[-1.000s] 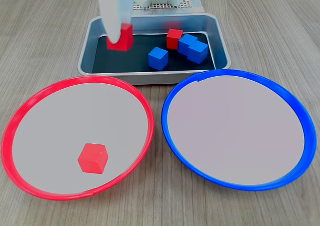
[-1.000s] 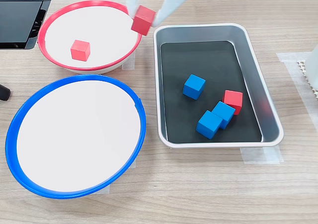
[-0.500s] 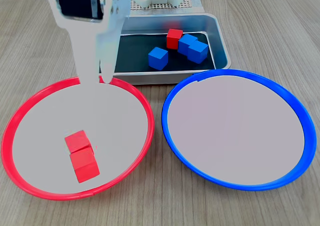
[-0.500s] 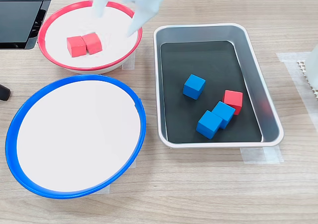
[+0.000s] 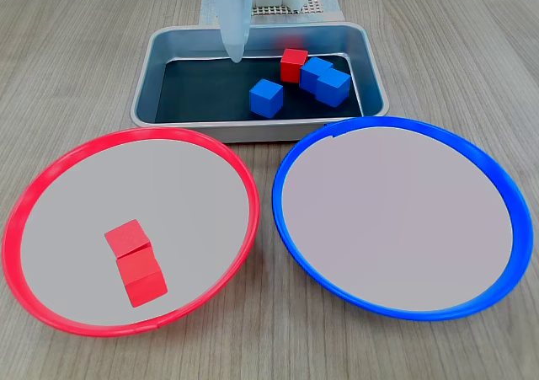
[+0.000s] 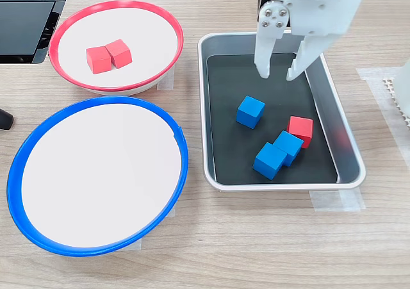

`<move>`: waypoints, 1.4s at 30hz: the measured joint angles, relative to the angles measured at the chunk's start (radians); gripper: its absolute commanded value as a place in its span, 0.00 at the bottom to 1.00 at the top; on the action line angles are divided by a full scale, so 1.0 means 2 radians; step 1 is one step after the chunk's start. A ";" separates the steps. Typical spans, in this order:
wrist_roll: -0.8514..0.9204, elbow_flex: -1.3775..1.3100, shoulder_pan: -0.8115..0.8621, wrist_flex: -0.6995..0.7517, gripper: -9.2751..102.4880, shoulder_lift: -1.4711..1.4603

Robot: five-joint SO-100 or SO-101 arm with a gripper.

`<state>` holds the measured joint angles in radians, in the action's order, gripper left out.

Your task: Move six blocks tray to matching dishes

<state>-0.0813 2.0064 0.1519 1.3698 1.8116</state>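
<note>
Hand point(image 6: 277, 76) slightly open (holding nothing), above tray point(image 6: 346, 135)

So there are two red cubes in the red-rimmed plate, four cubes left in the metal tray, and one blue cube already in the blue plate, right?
Not quite: the blue-rimmed plate holds nothing, as both fixed views show. All three blue cubes are in the tray with one red cube. The two red cubes in the red-rimmed plate are right.
</note>
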 measured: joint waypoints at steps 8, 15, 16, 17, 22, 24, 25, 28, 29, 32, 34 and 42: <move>-0.157 -0.018 -0.061 -0.049 0.28 -0.037; -0.170 -0.018 -0.065 -0.075 0.26 -0.078; -0.170 -0.017 -0.066 -0.077 0.26 -0.083; -0.170 -0.017 -0.066 -0.080 0.25 -0.087; -0.163 -0.016 -0.061 -0.082 0.17 -0.102; -0.158 -0.016 -0.060 -0.082 0.10 -0.106; -0.153 -0.016 -0.060 -0.084 0.08 -0.106; -0.131 -0.016 -0.060 -0.076 0.08 -0.106; -0.125 -0.019 -0.060 -0.067 0.08 -0.106; -0.100 -0.045 -0.068 -0.018 0.08 -0.088; -0.081 -0.083 -0.096 0.015 0.08 -0.074; -0.077 -0.307 -0.166 0.034 0.08 -0.136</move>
<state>-0.2362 1.3929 -0.1795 1.4373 1.5401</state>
